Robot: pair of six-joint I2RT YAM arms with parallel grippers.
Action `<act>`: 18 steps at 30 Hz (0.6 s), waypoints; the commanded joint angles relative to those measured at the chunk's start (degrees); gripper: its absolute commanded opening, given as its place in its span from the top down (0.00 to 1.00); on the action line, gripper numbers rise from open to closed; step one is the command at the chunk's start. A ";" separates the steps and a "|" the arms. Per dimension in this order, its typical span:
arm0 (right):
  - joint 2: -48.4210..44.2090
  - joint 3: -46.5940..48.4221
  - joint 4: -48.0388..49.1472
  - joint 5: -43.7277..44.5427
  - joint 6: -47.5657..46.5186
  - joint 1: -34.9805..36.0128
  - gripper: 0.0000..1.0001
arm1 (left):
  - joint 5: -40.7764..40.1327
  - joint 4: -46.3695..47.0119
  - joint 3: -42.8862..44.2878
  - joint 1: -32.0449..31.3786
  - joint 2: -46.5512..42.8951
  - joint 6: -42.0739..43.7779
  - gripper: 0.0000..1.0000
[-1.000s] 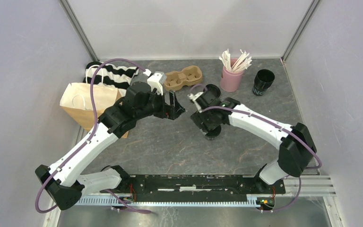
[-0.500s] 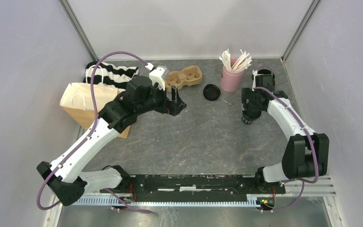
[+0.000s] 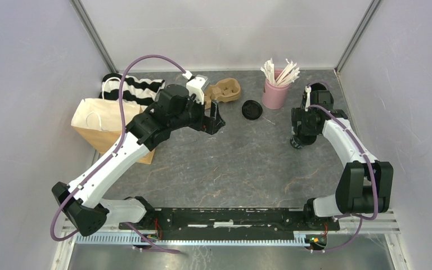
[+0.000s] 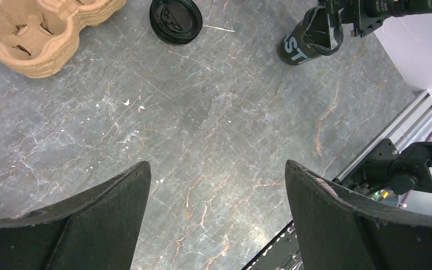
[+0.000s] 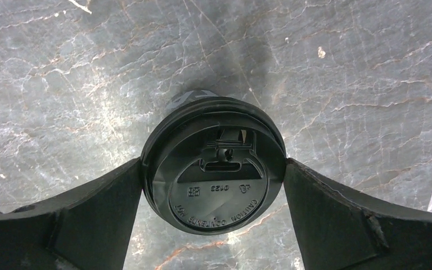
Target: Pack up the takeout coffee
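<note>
Since one second ago the right arm has swung from the middle of the table (image 3: 230, 169) to the right side, and the lidded coffee cup (image 4: 295, 48) has come with it. The cup now stands on the stone surface near the right wall, in front of the pink cup (image 3: 274, 97) with the white sticks (image 3: 278, 70). The left arm has also moved a little toward the back.

The right gripper (image 5: 214, 163) sits over the cup from above, one finger on each side of the black lid (image 5: 214, 191). Both fingertips reach the rim of this lid, but I cannot tell if they press on it or only stand beside it.

Where the right arm was before, a loose lid (image 3: 251, 108) now shows. It lies flat between the carrier tray (image 4: 67, 39) and the pink cup, with one thin white stick (image 4: 219, 28) just beside it.

The left gripper (image 4: 216, 165) hangs over bare table just in front of the carrier tray. Its fingers are spread wide and nothing is between them. Both holes of the tray have no cup in them.

At the left side lies a brown paper bag (image 3: 98, 121), and behind it a black-and-white striped cloth (image 3: 135, 90) — both well apart from the cup.
</note>
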 commanded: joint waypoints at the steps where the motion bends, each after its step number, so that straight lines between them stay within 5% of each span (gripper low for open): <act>1: -1.20 3.63 -4.74 -2.89 0.24 -0.07 0.02 | 1.58 0.62 2.75 -0.01 0.21 4.63 0.06; 18: -0.20 5.13 -7.51 1.23 -3.24 1.66 0.02 | 2.02 1.37 0.53 -0.01 -0.98 5.70 0.06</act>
